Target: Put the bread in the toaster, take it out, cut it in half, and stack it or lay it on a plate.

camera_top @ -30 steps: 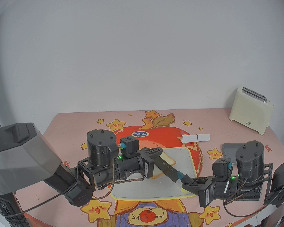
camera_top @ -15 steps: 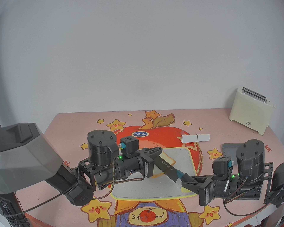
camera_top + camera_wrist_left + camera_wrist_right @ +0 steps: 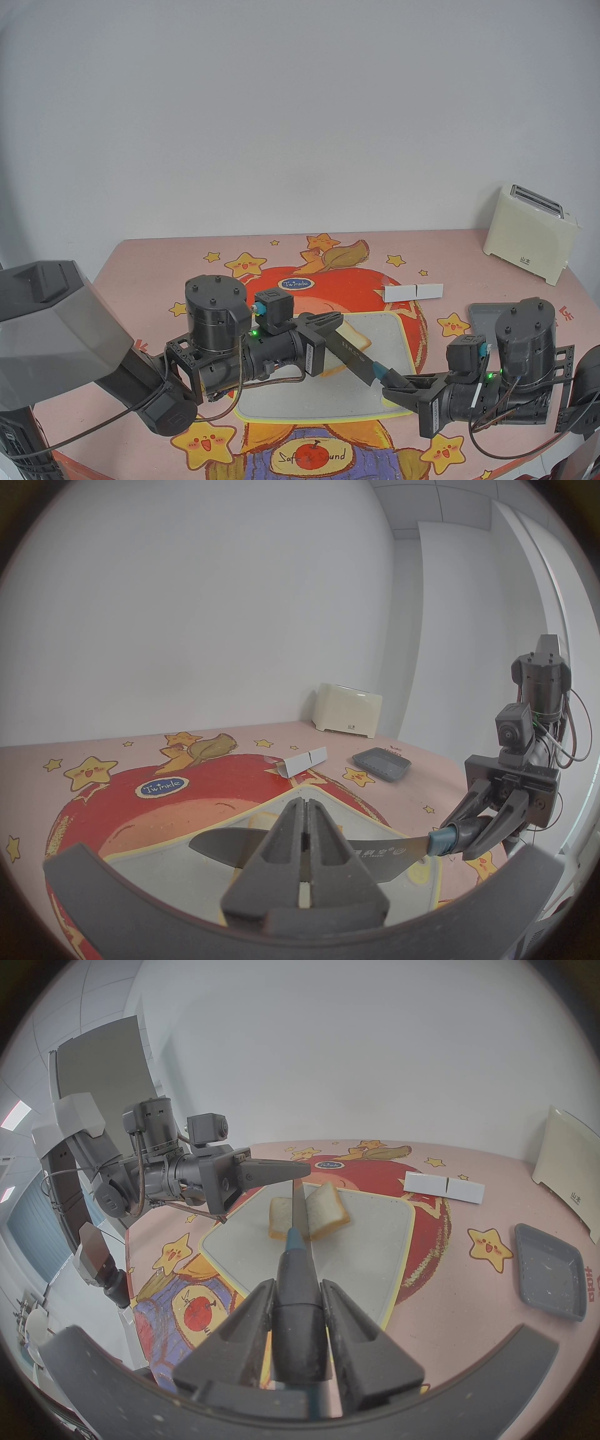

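Cutting board, bread beneath left claw

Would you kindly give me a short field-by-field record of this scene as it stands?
bread: on the cutting board, under the knife blade
knife: handle gripped by right claw, blade across the bread
left claw: shut, at the bread's edge; contact unclear
plate: grey, apart from the board, near the right arm
toaster: table's far right corner

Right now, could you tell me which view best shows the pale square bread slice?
The right wrist view: the pale square bread slice shows almost whole, the dark knife blade across it. The head view shows parts of it on both sides of the blade; the left wrist view, a sliver.
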`<state>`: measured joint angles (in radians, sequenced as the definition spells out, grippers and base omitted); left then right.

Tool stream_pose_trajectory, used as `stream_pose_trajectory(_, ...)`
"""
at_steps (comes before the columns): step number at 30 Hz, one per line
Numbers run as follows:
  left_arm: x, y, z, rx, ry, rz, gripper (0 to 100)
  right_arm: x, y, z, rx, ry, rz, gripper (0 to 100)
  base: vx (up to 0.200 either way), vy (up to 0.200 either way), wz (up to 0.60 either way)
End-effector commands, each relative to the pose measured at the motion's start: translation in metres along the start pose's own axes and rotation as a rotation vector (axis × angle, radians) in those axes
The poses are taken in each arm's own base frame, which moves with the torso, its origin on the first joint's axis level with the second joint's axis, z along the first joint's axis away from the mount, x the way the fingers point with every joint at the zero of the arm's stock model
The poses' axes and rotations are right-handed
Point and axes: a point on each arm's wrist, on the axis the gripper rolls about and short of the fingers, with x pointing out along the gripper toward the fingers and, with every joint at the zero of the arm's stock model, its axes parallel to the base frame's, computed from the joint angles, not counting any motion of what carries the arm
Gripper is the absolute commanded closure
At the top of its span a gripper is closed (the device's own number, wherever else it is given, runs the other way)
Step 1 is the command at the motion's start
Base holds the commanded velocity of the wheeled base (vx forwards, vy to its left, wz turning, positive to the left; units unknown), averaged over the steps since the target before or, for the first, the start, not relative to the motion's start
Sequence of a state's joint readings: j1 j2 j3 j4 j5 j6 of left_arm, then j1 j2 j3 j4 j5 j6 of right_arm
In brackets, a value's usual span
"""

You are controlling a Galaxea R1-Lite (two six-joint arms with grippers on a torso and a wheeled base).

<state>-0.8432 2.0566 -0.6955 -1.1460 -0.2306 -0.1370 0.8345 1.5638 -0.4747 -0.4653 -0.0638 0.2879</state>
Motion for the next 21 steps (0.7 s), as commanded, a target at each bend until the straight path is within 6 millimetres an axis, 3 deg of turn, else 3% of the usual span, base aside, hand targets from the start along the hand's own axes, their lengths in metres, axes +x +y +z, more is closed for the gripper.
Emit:
stream_pose_trajectory(1, -0.0001, 0.0022, -0.0056, -0.007, 0.021, 0.006, 100, -0.0005, 0.0006, 0.002, 0.003, -0.01, 0.002, 100, 0.0, 0.0, 0.0)
stream_pose_trajectory(21, 0.0008, 0.0025, 0.0023, -0.001, -0.007, 0.005, 100, 0.0006, -0.0001, -0.0004, 0.002, 0.004, -0.003, 100, 0.0, 0.0, 0.0)
